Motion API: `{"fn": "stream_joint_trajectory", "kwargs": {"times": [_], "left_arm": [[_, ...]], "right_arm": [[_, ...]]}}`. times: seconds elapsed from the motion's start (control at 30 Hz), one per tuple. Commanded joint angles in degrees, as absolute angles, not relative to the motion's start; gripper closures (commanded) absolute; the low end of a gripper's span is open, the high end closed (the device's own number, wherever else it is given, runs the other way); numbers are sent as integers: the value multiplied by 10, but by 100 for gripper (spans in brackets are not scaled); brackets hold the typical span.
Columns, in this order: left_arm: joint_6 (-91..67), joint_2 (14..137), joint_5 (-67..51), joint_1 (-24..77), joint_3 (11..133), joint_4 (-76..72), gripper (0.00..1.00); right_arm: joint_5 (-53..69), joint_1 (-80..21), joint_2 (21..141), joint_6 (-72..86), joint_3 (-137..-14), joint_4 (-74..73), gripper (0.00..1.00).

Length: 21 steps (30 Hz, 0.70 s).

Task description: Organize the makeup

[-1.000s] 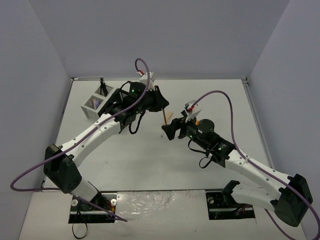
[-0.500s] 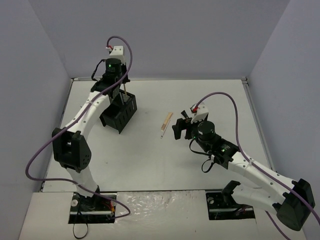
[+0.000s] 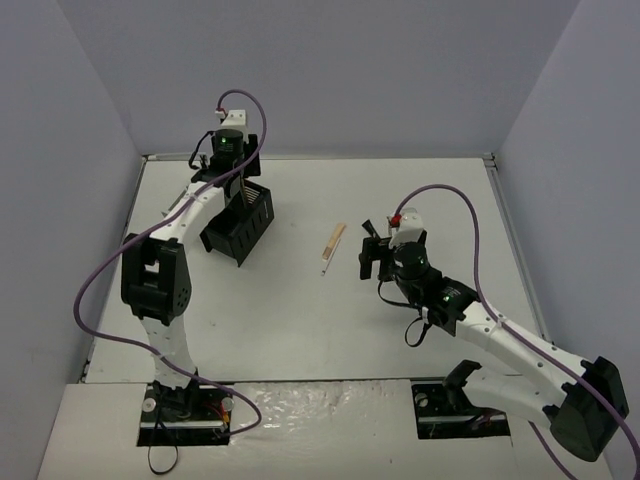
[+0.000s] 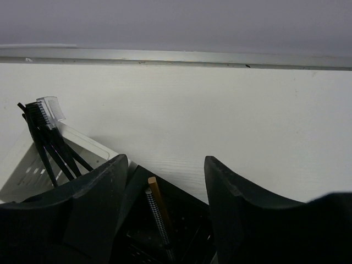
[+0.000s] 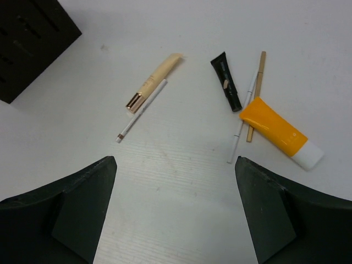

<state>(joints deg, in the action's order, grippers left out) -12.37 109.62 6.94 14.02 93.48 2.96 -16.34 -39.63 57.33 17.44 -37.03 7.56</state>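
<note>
Makeup is split between two spots. Loose on the white bench (image 5: 176, 181), mid-way across, there's a beige stick (image 5: 155, 81) with a thin white pencil (image 5: 141, 112) lying right along it. Well apart to the right is a little bunch: a small black tube (image 5: 226, 81), a tan pencil (image 5: 256, 93), a second white pencil (image 5: 240, 129) and the orange tube (image 5: 275, 129) with its white cap. The two pencils touch the orange tube's end, and I can't tell which is on top.

The right fingers (image 5: 71, 214) hover over the gap between those groups, spread wide with nothing in them.

The rest is back left. A black mesh box (image 3: 250, 215) has a wooden-looking pencil (image 4: 155, 198) and a checkered pencil (image 4: 159, 225) standing in it. A white box (image 4: 22, 170) just beside it holds some black brushes (image 4: 52, 148). The left fingers (image 4: 93, 209) sit above the black box, spread apart and gripping nothing.
</note>
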Motion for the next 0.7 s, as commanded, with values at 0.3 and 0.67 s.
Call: {"fn": "stream_joint_trajectory", "kwargs": {"times": [0.3, 0.67], "left_arm": [[-145, 888, 77, 135, 974, 183, 3], [-168, 668, 10, 135, 829, 276, 3]], "right_arm": [[-163, -318, 745, 265, -414, 17, 30], [-117, -291, 878, 262, -440, 62, 61]]}}
